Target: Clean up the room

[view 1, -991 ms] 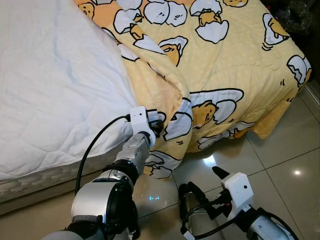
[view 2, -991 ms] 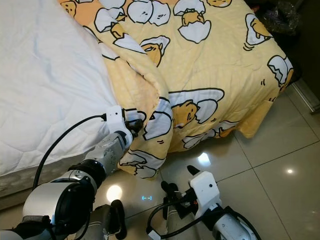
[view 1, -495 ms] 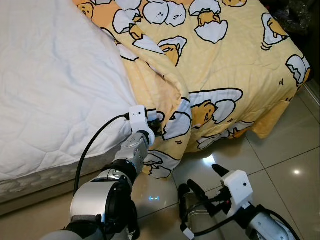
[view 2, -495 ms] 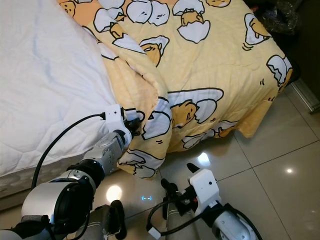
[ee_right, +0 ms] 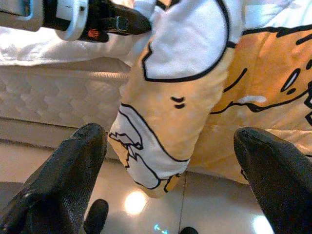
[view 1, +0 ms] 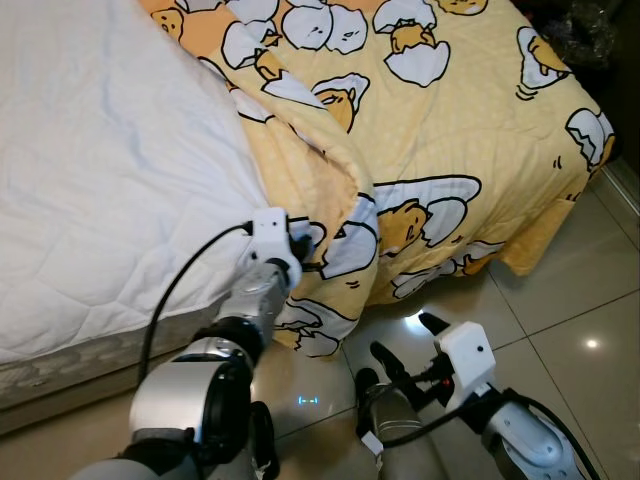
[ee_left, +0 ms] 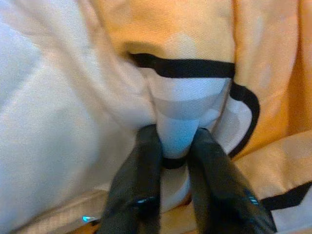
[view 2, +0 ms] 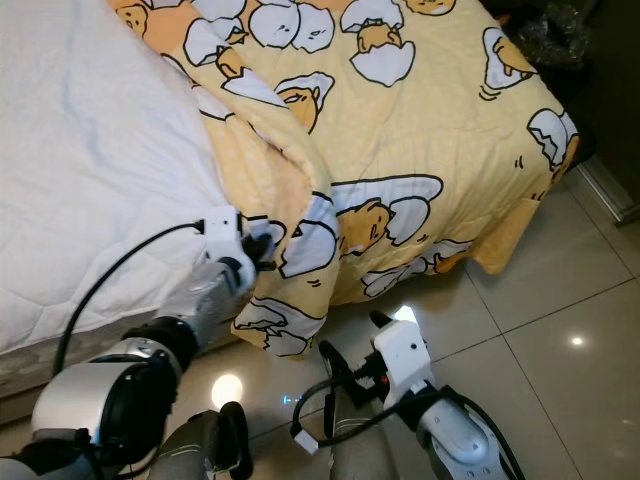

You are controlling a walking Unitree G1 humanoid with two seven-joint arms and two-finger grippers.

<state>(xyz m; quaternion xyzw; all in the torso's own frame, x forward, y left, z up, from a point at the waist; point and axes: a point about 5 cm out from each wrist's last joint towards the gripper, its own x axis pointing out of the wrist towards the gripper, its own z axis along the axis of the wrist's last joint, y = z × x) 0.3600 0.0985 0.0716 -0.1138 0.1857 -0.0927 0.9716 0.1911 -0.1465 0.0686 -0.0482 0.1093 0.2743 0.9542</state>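
Observation:
A yellow blanket (view 1: 430, 110) printed with cartoon eggs covers the right half of the bed, and its folded edge hangs down the bed's side toward the floor. My left gripper (view 1: 312, 252) is shut on that fold at the mattress edge. In the left wrist view the two black fingers (ee_left: 141, 170) pinch a white and black patch of the blanket (ee_left: 180, 126). My right gripper (view 1: 408, 342) is well above the floor, in front of the hanging corner (ee_right: 161, 141), open with its fingers (ee_right: 73, 170) wide apart and nothing between them.
The bare white mattress (view 1: 100, 150) takes up the left of the bed, with its quilted side (ee_right: 53, 97) facing me. Glossy beige floor tiles (view 1: 570, 300) with light reflections lie to the right. Dark objects (view 1: 590, 40) stand past the bed's far right corner.
My right gripper has moved forward toward the hanging blanket corner. The left gripper keeps its hold on the fold, shifted slightly left.

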